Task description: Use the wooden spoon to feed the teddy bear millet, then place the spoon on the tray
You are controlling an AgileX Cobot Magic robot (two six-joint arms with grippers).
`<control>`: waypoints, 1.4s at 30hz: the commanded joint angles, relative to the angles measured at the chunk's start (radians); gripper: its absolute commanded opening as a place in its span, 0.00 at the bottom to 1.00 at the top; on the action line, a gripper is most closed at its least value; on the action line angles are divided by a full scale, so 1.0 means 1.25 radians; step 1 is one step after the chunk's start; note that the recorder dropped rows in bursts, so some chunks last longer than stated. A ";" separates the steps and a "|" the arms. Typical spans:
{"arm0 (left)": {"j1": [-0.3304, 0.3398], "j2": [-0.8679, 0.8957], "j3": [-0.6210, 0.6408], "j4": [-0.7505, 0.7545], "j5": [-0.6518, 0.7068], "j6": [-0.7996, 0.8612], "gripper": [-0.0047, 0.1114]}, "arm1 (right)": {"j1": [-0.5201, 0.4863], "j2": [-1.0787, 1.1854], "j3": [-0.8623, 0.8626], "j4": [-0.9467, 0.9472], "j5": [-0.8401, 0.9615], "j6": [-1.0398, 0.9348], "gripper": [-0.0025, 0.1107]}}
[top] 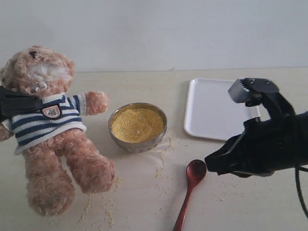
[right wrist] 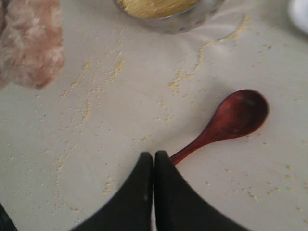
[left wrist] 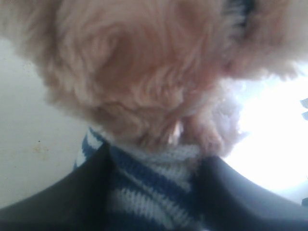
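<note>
The teddy bear [top: 50, 120] sits propped at the left in its striped shirt [left wrist: 159, 183]. My left gripper [left wrist: 154, 192] is shut on that shirt just under the bear's head, and shows at the left edge in the exterior view [top: 14, 103]. The millet [top: 137, 124] fills a round metal bowl [top: 139, 144] at the centre. The wooden spoon [top: 191, 185] lies flat on the table in front of the bowl. My right gripper [right wrist: 154, 156] hovers shut above the spoon [right wrist: 231, 120], with its handle passing behind one finger and nothing between the fingers. The white tray [top: 211, 108] lies behind the right arm.
Loose millet crumbs [top: 103, 211] are scattered over the table around the bowl, the bear's legs and the spoon [right wrist: 86, 108]. The bear's foot [right wrist: 31, 45] lies near the bowl [right wrist: 183, 19]. A plain wall closes the back.
</note>
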 commanded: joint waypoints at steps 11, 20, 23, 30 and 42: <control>0.002 0.000 -0.005 0.013 0.015 0.003 0.08 | 0.213 0.141 -0.005 0.072 -0.197 0.081 0.53; 0.002 0.000 -0.005 0.013 0.015 0.003 0.08 | 0.292 0.187 -0.005 0.085 -0.309 0.234 0.53; 0.002 0.000 -0.005 0.013 0.015 0.003 0.08 | 0.292 0.198 -0.005 0.085 -0.335 0.245 0.53; 0.002 0.000 -0.005 0.013 0.015 0.003 0.08 | 0.305 0.229 -0.005 0.078 -0.358 0.239 0.53; 0.002 0.000 -0.005 0.016 0.027 0.003 0.08 | 0.378 0.231 -0.016 0.070 -0.449 0.277 0.53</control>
